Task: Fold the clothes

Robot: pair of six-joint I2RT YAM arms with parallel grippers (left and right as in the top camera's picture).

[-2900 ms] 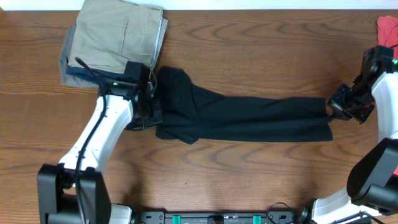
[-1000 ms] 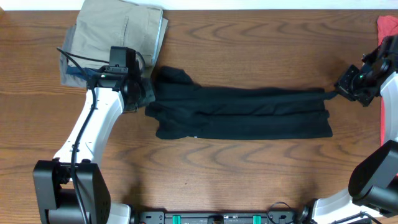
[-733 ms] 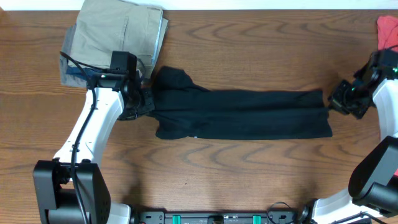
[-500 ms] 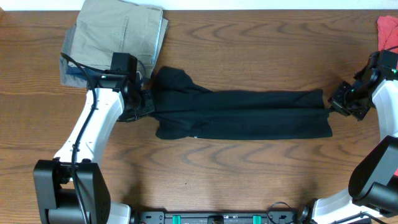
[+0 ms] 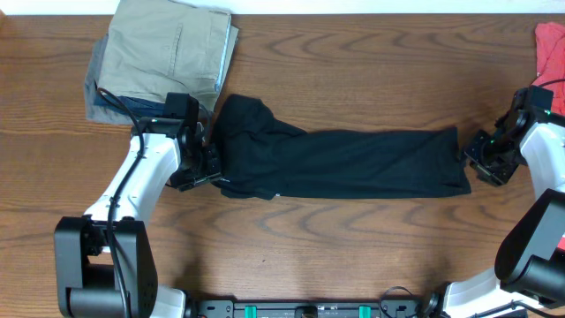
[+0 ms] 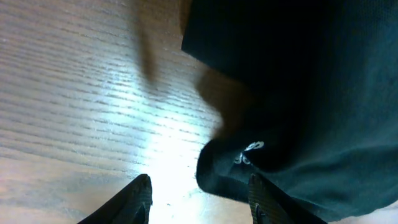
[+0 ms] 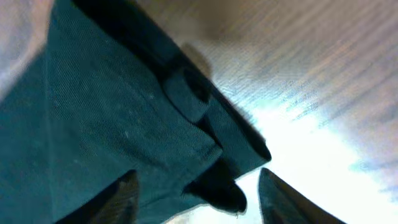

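The clothes are a black shirt, lying on the wooden table as a long band running left to right. My left gripper stands open at the band's left end. In the left wrist view the left gripper has its jaws apart over bare wood, with the shirt and its small white logo just beyond them. My right gripper is open at the right end. The right wrist view shows a loose corner of the shirt lying between the parted jaws of the right gripper.
A folded khaki garment rests on a blue-grey one at the back left, close behind my left arm. A red garment sits at the back right corner.
Both grippers were shut on the shirt's ends and holding it stretched. Now both are open and the shirt lies loose on the table. Both grippers have shifted slightly toward the front.
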